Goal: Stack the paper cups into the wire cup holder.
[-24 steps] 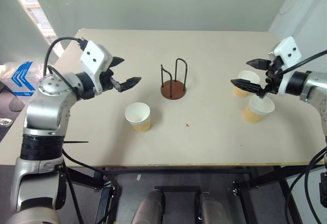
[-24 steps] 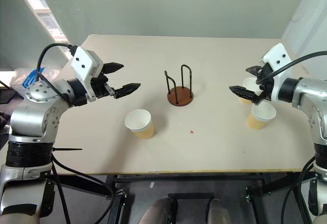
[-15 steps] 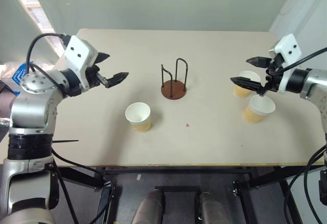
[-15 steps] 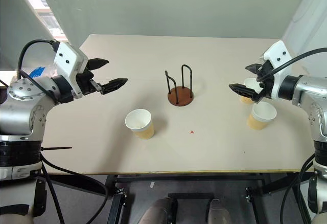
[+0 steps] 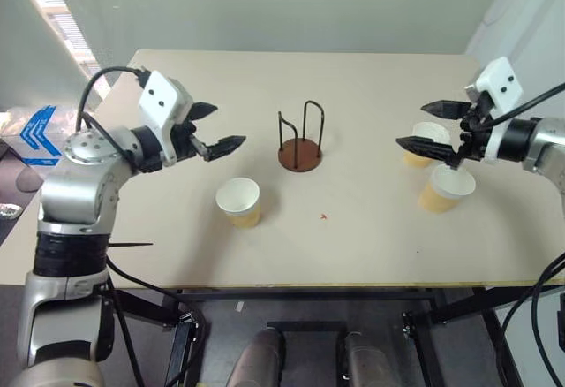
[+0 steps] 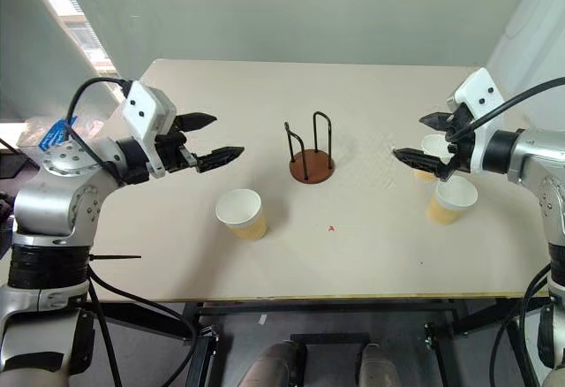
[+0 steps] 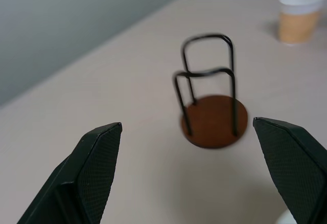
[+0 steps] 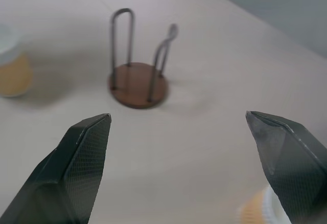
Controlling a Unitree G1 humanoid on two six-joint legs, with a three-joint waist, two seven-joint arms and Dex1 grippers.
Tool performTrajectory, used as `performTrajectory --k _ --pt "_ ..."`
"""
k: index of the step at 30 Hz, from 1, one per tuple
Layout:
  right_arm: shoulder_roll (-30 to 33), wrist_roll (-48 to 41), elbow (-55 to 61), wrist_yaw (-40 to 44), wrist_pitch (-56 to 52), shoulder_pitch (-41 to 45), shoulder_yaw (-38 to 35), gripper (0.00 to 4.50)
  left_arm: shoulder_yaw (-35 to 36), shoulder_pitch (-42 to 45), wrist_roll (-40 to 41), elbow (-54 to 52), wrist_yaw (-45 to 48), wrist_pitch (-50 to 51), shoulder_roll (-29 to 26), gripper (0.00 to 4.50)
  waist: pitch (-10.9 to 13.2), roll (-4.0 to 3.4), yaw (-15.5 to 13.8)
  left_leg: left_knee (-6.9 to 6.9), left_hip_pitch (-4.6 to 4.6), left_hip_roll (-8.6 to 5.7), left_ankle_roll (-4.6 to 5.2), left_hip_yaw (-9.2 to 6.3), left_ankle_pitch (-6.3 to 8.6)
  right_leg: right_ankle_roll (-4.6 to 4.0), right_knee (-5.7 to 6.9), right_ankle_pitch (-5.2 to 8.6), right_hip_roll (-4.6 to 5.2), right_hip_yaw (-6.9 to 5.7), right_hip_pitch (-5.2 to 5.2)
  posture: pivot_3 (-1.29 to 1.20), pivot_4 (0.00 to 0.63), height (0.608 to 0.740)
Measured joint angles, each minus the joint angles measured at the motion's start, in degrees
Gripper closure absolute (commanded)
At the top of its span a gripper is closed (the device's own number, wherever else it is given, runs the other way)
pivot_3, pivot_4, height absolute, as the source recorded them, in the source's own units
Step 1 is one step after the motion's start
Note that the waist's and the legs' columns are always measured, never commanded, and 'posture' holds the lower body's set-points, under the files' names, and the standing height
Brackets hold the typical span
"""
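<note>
The wire cup holder (image 5: 300, 154), black loops on a reddish-brown disc, stands at mid-table. One paper cup (image 5: 239, 202) sits upright in front of it, to the left. Two more paper cups stand at the right, the far one (image 5: 433, 136) just behind the near one (image 5: 447, 188). My left gripper (image 5: 226, 125) hovers open and empty left of the holder, pointing at it. My right gripper (image 5: 414, 125) hangs open and empty, overlapping the far right cup in the eye views. The left wrist view shows the holder (image 7: 212, 116) between the fingers (image 7: 97, 168).
The beige table (image 5: 353, 246) ends in a front edge near the bottom of the eye views. A blue and white package (image 5: 35, 131) lies off the table at the left. A grey wall runs behind the table.
The left gripper swung out to the left, then came back right toward the holder. The right gripper has stayed in place. Both stay open, and the cups have not moved.
</note>
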State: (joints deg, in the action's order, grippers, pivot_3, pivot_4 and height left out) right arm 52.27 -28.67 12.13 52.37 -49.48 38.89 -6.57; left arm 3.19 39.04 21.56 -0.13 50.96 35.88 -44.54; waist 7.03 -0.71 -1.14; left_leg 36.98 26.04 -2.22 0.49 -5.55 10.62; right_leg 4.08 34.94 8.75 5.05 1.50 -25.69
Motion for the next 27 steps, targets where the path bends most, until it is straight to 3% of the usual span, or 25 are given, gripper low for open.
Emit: performTrajectory --k 14,27 --pt "0.76 -3.88 4.76 -3.42 -4.18 -2.64 -3.78 0.03 -10.22 8.3 -3.47 7.12 0.23 2.01 8.43 0.0 0.01 0.02 -0.11 0.02 -0.02 0.01 0.1 0.01 -0.15 0.1 0.02 -0.05 0.02 0.0 0.04 0.0 0.15 0.74" --pt "2.03 -4.38 5.79 -4.53 -4.42 -4.23 -4.52 0.03 -11.37 10.39 -9.31 15.42 -2.26 -1.68 14.99 0.0 0.02 0.04 -0.21 0.06 0.02 -0.02 0.13 0.03 -0.18 0.34 -0.03 -0.02 0.03 0.03 0.07 0.0 0.15 0.74"
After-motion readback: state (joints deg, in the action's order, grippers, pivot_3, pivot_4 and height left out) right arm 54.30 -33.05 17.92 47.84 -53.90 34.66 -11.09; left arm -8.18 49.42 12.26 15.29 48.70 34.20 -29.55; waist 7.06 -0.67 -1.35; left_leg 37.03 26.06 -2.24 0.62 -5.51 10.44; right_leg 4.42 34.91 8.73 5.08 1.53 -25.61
